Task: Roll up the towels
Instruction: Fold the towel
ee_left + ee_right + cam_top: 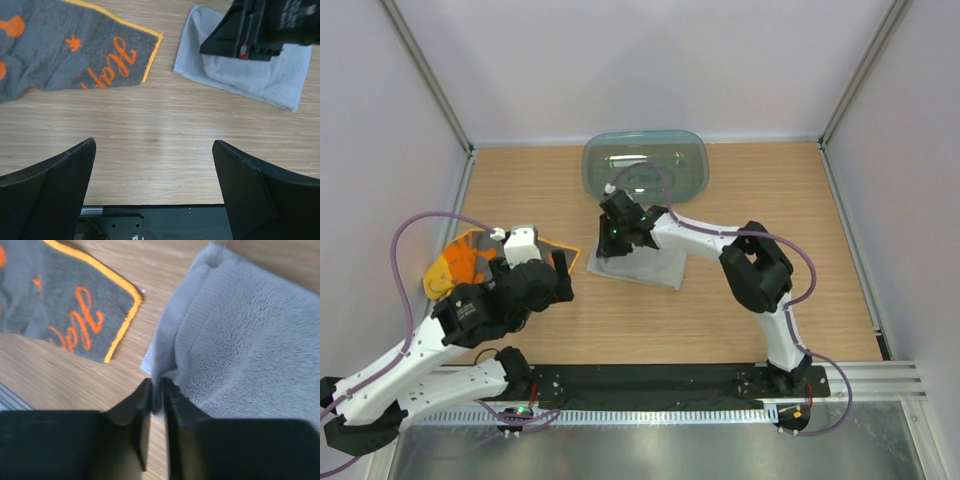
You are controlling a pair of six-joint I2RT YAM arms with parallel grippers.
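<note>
Your right gripper (157, 387) is pinched nearly closed on a fold at the edge of the soft plain grey towel (240, 340), which is spread on the wooden table (770, 190) beneath it. The translucent teal plastic tray (645, 165) sits just beyond. Your left gripper (154, 145) gapes wide over the wood with nothing in it. The orange-edged towel with orange print (65, 50) is ahead to its left, and the grey one ahead to its right.

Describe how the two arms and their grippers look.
Both arms have white links and black joint housings: left arm, right arm. A thin purple cable loops along each. The left gripper and right gripper have black, wedge-shaped fingers; the left's inner faces look finely textured.
</note>
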